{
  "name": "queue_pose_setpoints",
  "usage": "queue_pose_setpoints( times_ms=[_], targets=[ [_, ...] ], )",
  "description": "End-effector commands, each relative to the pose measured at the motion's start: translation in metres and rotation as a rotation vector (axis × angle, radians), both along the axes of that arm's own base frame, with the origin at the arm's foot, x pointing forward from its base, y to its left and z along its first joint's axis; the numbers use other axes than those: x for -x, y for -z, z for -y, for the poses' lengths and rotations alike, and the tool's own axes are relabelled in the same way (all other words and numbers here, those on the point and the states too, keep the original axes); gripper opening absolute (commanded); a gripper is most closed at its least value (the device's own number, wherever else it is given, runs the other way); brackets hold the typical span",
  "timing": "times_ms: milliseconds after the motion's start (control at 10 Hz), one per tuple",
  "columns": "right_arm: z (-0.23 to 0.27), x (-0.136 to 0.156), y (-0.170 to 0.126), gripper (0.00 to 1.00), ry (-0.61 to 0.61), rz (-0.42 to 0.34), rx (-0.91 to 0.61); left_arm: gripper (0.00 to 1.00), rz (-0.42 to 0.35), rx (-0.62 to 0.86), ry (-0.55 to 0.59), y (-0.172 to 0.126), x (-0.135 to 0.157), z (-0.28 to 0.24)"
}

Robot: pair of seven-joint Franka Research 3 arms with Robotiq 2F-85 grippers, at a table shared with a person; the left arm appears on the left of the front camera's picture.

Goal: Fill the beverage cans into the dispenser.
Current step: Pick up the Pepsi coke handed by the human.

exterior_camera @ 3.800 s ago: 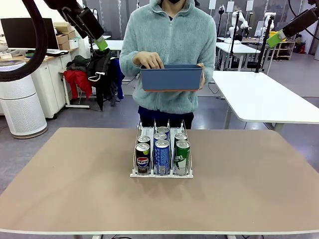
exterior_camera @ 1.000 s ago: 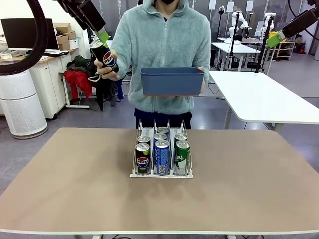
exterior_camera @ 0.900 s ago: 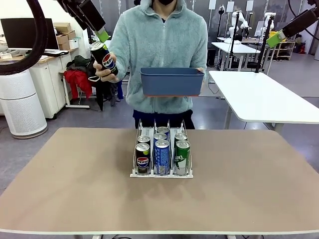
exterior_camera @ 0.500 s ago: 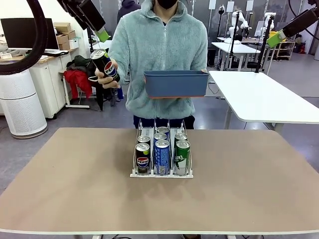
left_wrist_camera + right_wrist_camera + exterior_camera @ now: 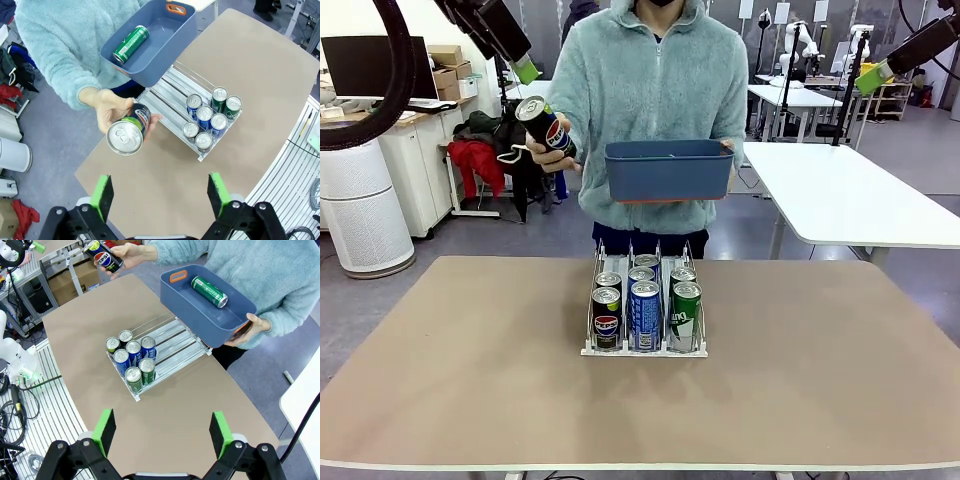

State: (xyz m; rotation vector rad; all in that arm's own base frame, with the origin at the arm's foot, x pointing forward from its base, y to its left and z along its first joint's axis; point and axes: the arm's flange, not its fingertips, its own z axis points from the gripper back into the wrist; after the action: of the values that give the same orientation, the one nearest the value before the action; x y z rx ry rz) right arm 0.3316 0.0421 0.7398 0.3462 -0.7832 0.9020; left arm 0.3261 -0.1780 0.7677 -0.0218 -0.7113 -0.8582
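Green pads spread wide and empty, the left gripper (image 5: 160, 196) faces a black Pepsi can (image 5: 128, 134) offered end-on in the person's hand (image 5: 107, 105); the right gripper (image 5: 162, 432) gapes empty too. Closing on that tilted, round can could squirt it loose. Nine beverage cans (image 5: 204, 114): seven in the one dispenser (image 5: 167, 94) mid-table, one offered, one green can (image 5: 131, 44) in the single blue bin (image 5: 152, 62).

The held black can (image 5: 546, 127) in the person's hand (image 5: 560, 157) bears the round Pepsi emblem, and the right wrist view shows the word "pepsi" on it. The same emblem marks the front black can (image 5: 607, 320) at the dispenser's (image 5: 645, 352) front left corner. Print on the blue can (image 5: 645, 315) and green can (image 5: 685, 315) beside it is too small to read.
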Motion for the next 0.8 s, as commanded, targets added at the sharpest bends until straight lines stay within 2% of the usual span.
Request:
queue_pose_setpoints(
  times_ms=[0,400,500,700],
  targets=[
    [-0.001,0.000,0.001,1.00,-0.002,-0.001,0.002,1.00,-0.001,-0.001,0.000,0.001,0.000,0.000],
    [-0.001,0.000,0.001,1.00,-0.002,-0.001,0.002,1.00,0.000,0.000,0.000,0.000,0.000,0.000],
    [-0.001,0.000,0.001,1.00,-0.002,-0.001,0.002,1.00,-0.027,-0.006,0.005,0.004,-0.001,0.002],
    [-0.001,0.000,0.001,1.00,-0.002,-0.001,0.002,1.00,-0.035,-0.057,-0.012,0.013,-0.024,-0.003]
  ],
)
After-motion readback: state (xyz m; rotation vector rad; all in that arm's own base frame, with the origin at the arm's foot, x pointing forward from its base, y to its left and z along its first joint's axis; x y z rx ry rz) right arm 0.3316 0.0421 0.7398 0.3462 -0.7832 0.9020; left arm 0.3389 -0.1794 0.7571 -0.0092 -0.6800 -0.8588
